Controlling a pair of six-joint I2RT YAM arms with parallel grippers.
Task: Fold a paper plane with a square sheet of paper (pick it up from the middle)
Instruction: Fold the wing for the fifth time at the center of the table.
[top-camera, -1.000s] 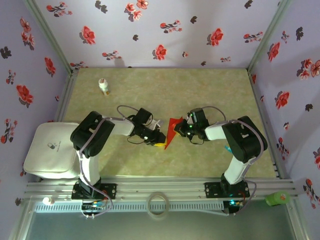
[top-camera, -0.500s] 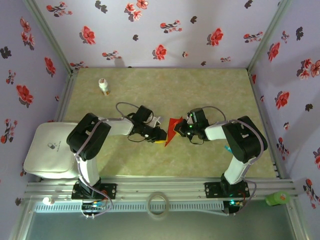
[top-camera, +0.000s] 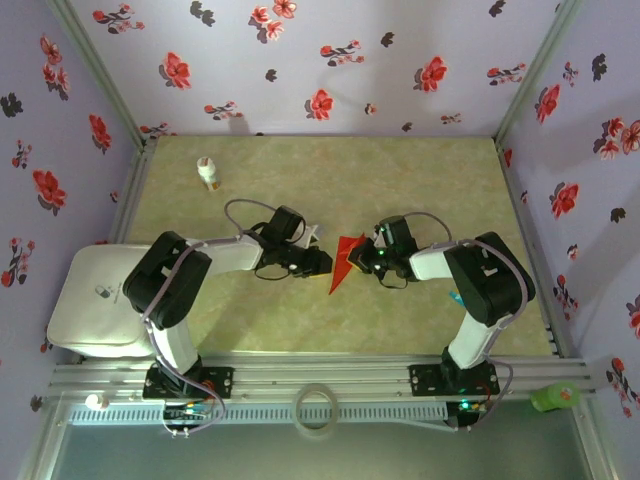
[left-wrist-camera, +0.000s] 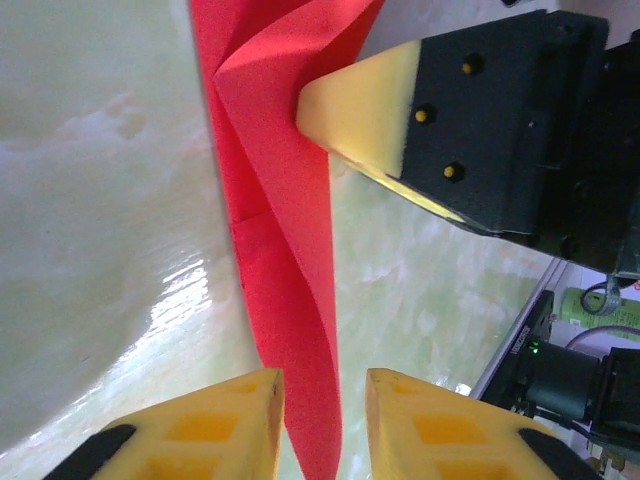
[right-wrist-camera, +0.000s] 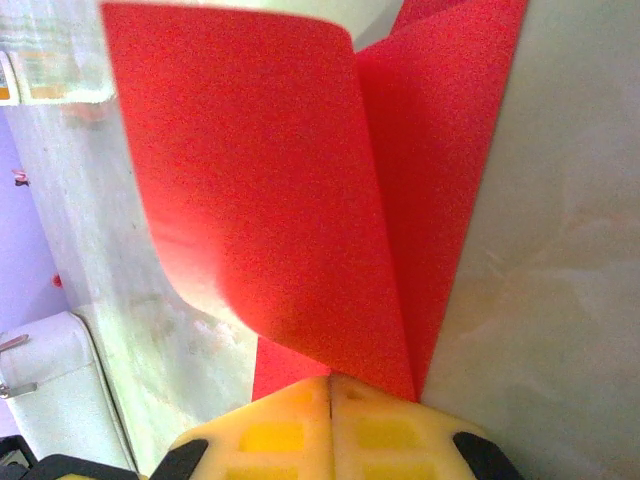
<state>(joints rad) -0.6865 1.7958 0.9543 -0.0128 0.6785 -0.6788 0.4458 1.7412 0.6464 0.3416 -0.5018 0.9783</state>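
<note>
The square sheet of paper (top-camera: 343, 262) is bright red, folded into a narrow pointed shape, and lies mid-table between both grippers. My right gripper (top-camera: 362, 256) is shut on its right edge; in the right wrist view the closed gripper (right-wrist-camera: 330, 380) pinches the paper (right-wrist-camera: 280, 200) while a flap curls up on the left. My left gripper (top-camera: 322, 263) is at the paper's left side. In the left wrist view it (left-wrist-camera: 322, 385) stands open, with the red strip (left-wrist-camera: 280, 200) running between the fingers close to the left finger (left-wrist-camera: 215, 425). The right gripper's pale fingertip (left-wrist-camera: 360, 110) presses the paper ahead.
A small white bottle with an orange band (top-camera: 209, 173) stands at the back left. A white pad (top-camera: 105, 297) lies at the left edge. A teal card (top-camera: 456, 297) peeks out by the right arm. Flowered walls enclose the table.
My left gripper has moved slightly toward the back, opening a little more at the paper's left edge. The right gripper and the paper have held still.
</note>
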